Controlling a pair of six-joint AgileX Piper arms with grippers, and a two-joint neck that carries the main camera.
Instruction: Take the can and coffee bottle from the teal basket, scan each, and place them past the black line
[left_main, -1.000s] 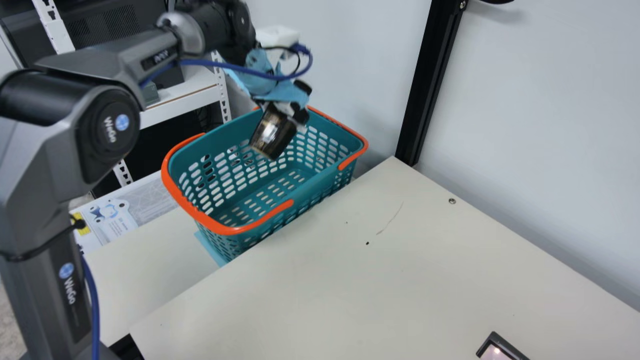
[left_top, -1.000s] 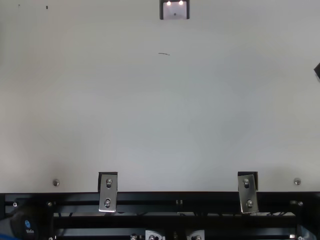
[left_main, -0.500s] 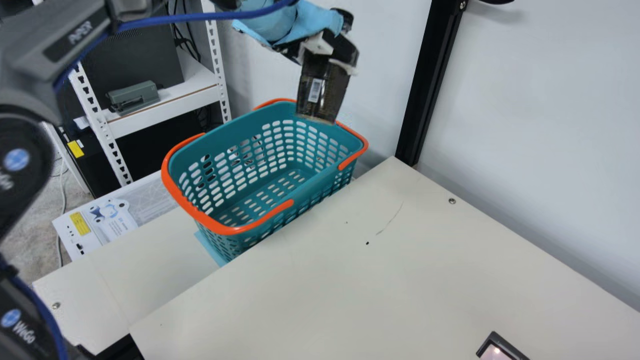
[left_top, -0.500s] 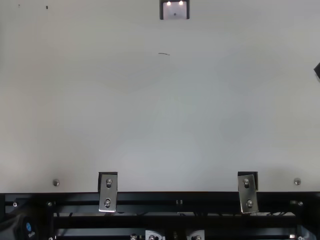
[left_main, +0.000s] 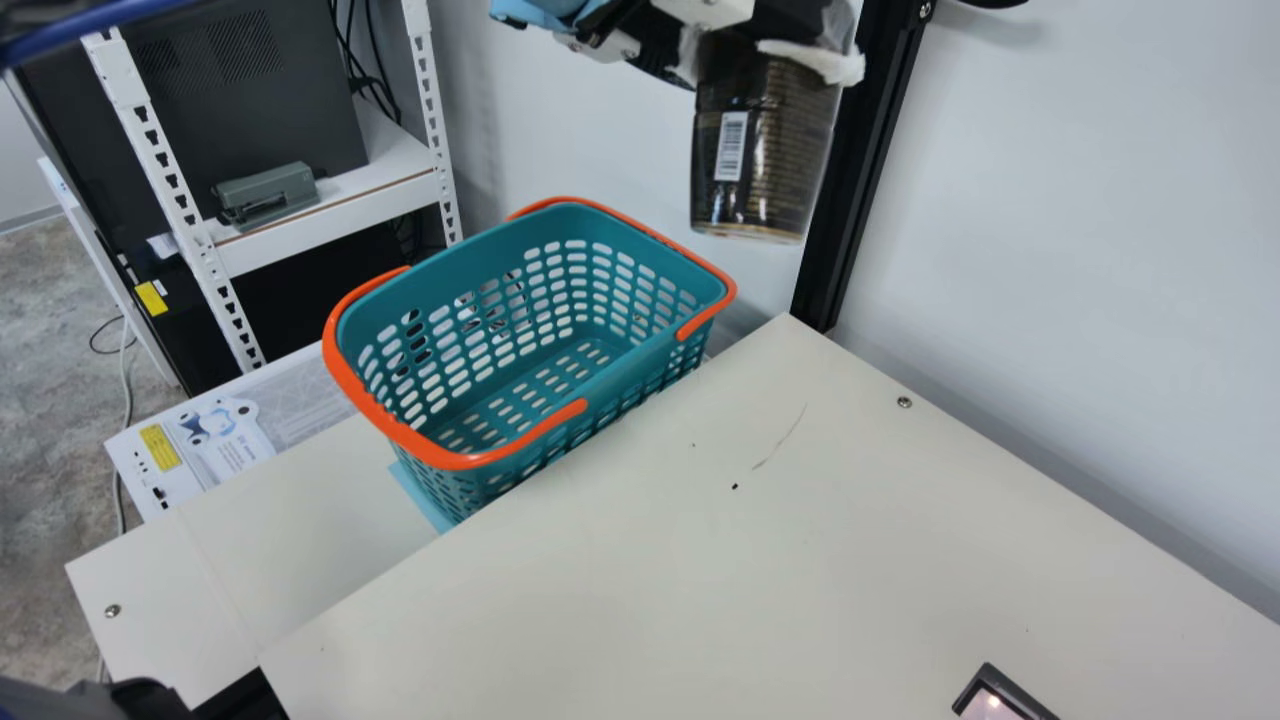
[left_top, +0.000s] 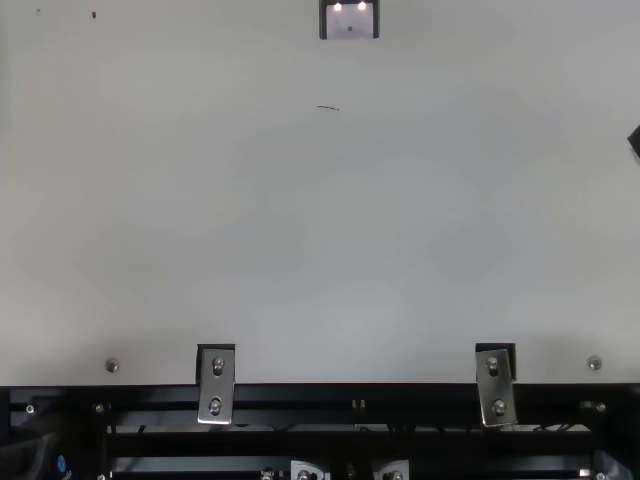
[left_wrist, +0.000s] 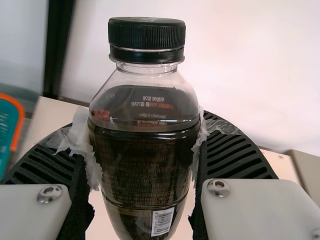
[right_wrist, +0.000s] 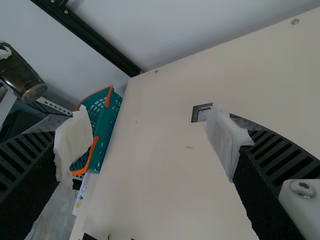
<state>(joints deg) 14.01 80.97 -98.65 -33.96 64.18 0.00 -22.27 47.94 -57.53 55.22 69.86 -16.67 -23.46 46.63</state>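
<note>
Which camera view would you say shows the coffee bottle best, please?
The left wrist view: it shows the coffee bottle close up, from its black cap nearly to its base, held in the left gripper. The main view shows its lower part with a barcode; the right wrist view, its lower end farther off.

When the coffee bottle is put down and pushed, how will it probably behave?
The coffee bottle, now in the left gripper, looks tall and narrows toward its base, so a push high up could tip it. Its rounded body would likely roll if it fell. Dark liquid reaches its shoulder, so it is probably fairly heavy for its size.
</note>
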